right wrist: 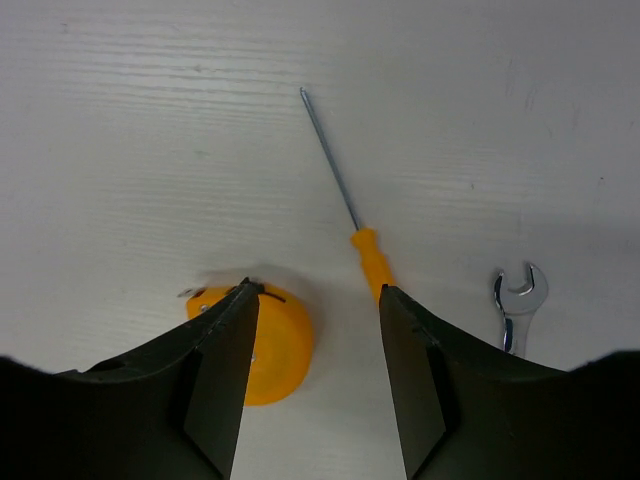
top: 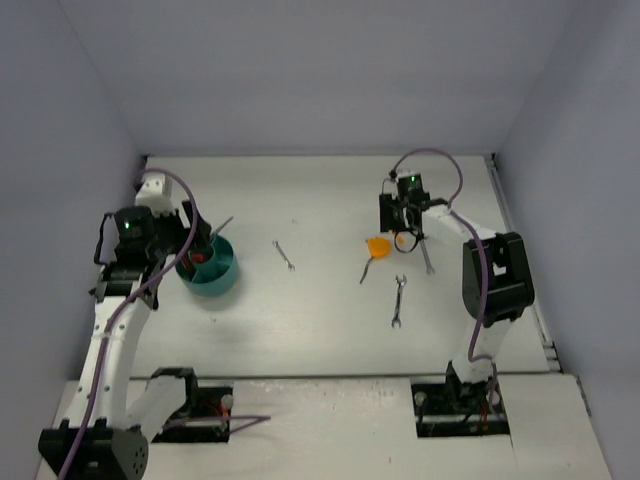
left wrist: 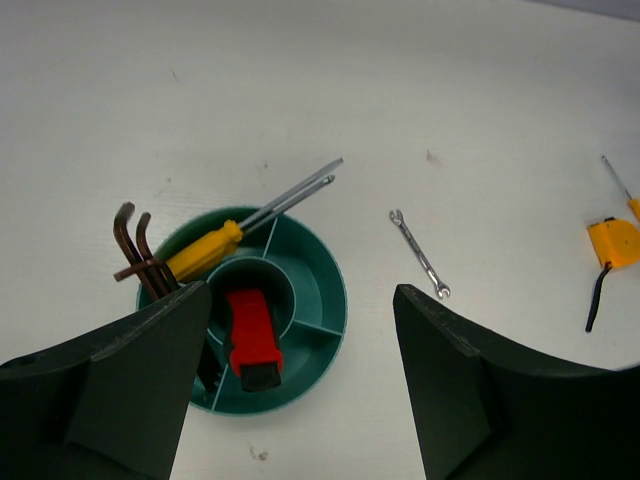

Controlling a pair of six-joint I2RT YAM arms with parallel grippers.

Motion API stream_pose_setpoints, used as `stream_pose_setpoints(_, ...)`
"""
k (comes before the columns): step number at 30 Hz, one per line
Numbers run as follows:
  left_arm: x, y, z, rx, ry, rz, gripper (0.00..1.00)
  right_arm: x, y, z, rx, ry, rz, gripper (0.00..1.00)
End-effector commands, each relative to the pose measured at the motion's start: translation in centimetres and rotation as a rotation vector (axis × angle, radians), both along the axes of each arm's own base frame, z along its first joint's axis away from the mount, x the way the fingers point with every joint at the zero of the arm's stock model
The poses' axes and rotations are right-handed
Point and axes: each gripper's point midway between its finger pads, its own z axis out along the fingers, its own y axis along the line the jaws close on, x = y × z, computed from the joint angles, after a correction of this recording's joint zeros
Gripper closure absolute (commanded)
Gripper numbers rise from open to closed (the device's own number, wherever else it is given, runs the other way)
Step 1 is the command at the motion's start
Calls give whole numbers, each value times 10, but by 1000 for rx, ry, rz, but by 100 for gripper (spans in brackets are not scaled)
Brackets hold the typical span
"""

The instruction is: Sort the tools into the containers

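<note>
Left gripper jaws wide apart, holding nothing, hanging over bowl. Teal bowl sits on left part of table. Inside it: red-black knife lying from centre cup toward near rim; bowl screwdrivers in a back compartment, shafts sticking out over far rim; hex keys standing at left rim, lower ends hidden by a finger.

Right gripper jaws part-way open, orange tool partly between them, nothing held. Its fingers sit either side of a gap, with orange tool partly under one and the handle of loose screwdriver running under the other; contact cannot be told. Right wrench lies just beside, half hidden.

Left wrench lies alone mid-table, between bowl and orange tool, apart from both.

Table is white and matte with faint marks. Plain grey-lilac walls close it in at the back and both sides.
</note>
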Motion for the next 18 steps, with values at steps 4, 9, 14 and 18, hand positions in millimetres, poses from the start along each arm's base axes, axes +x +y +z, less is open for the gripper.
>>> stream_pose_setpoints(4, -1, -12, 15, 4, -35, -33, 30, 30, -24, -11, -104, 8, 53, 50)
stream_pose_setpoints(9, -2, -14, 12, -2, -24, -44, 30, 27, -32, -28, -123, 60, 82, 52)
stream_pose_setpoints(14, 0, -15, 11, -6, -21, -51, 30, 17, -30, -43, -115, 110, 100, 63)
stream_pose_setpoints(18, 2, -19, 7, -11, -7, -64, 30, 11, -32, -50, -126, 129, 107, 82)
